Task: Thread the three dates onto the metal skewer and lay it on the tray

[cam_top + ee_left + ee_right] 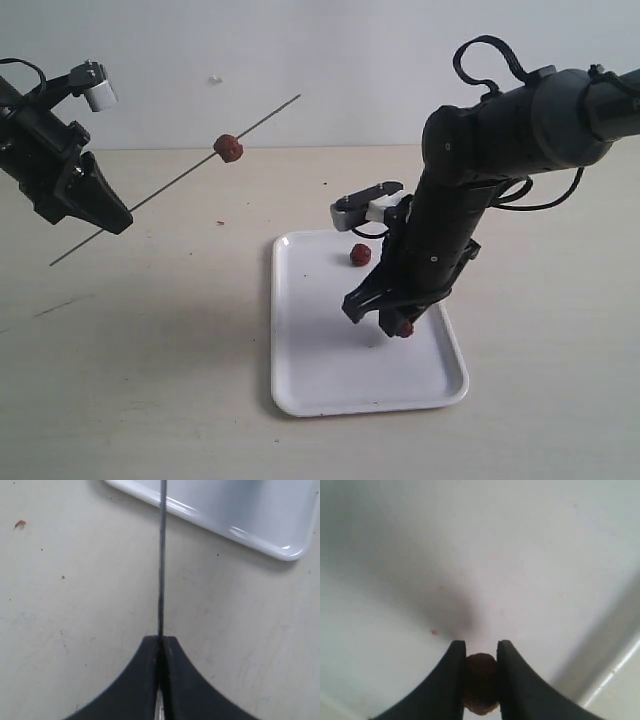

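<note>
Left pincer point(118, 222) clenched on the skewer point(175, 183), gripping it near the lower end. The rod is held in the air over the desk point(150, 380), slanting up toward the back. First date point(228, 148) is threaded on the skewer, past the middle toward the upper tip. Right pincer point(395, 322) is low over the tray point(300, 385), grasping the second date point(404, 327) between its tips, near the tray's right rim; cannot tell if the date touches the tray. Third date point(360, 254) lies loose on the tray's far part, apart from the pincer. Tray sits flat on the desk.
</note>
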`<act>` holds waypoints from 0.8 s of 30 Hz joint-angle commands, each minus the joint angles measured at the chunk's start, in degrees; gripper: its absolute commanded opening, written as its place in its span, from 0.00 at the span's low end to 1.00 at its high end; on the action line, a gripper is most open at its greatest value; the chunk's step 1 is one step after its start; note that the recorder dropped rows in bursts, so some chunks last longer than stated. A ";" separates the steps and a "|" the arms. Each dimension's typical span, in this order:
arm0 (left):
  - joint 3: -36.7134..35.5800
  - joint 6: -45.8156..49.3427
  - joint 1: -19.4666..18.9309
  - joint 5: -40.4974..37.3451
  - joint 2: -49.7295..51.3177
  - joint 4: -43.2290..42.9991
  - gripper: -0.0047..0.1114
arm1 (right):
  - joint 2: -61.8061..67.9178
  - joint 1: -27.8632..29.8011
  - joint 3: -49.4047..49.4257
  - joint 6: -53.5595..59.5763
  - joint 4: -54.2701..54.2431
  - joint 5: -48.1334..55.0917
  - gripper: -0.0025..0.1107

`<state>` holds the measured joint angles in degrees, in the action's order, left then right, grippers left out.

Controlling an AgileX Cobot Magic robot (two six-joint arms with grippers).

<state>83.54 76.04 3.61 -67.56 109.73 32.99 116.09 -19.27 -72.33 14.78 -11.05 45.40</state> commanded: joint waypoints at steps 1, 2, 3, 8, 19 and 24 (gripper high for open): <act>-0.19 0.19 -0.19 0.24 -0.12 1.03 0.04 | -0.74 -0.07 -0.02 0.13 -3.37 -1.18 0.05; -0.19 0.19 -0.19 0.22 -0.12 1.16 0.04 | -0.74 -0.07 -0.02 0.13 -3.85 -1.41 0.05; -0.19 0.19 -0.19 0.22 -0.12 1.28 0.04 | -0.74 -0.07 -0.02 0.13 -4.07 -1.68 0.06; -0.19 0.19 -0.19 0.22 -0.12 1.73 0.04 | -0.50 -0.07 -0.02 0.13 -5.14 -6.13 0.20; -0.19 0.19 -0.19 0.22 -0.12 1.73 0.04 | 1.86 -0.07 -0.02 0.13 -5.14 -7.51 0.42; -0.19 0.19 -0.19 0.22 -0.12 1.73 0.04 | 1.86 -0.07 -0.02 0.53 -4.46 -7.51 0.47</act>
<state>83.54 76.04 3.61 -67.43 109.73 33.39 118.12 -19.27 -72.33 14.78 -15.75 38.54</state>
